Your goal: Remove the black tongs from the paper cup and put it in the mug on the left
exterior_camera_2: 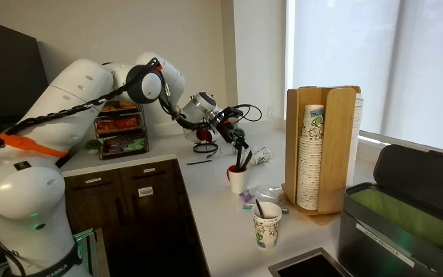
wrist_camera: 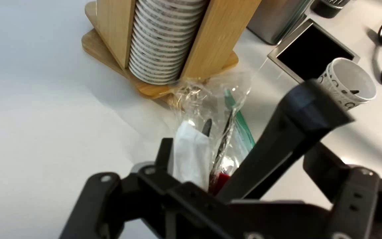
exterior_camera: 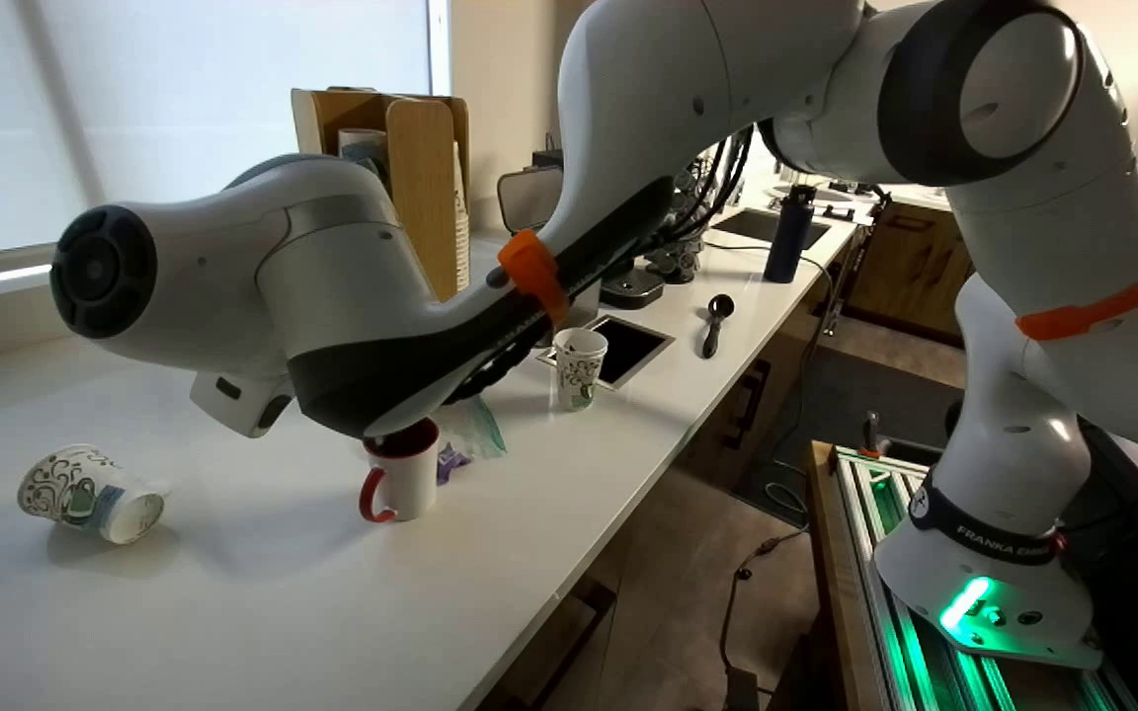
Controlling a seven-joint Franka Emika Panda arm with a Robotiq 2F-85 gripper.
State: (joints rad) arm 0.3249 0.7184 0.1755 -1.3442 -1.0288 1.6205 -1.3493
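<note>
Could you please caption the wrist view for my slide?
Black utensil at the open gripper, with a patterned paper cup beyond.

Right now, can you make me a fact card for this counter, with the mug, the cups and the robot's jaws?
Mug: white outside, red inside; black utensils sticking up from it
Standing paper cup: patterned; black handle poking out
Fallen paper cup: patterned; on its side
Wooden cup holder: holds stacked paper cups
Jaws: apart, above the mug
Black spoon: lying on the counter

The bin (exterior_camera_2: 383, 231) stands open — near it, a wooden holder (exterior_camera_2: 337, 154) of stacked cups (exterior_camera_2: 308, 173).
</note>
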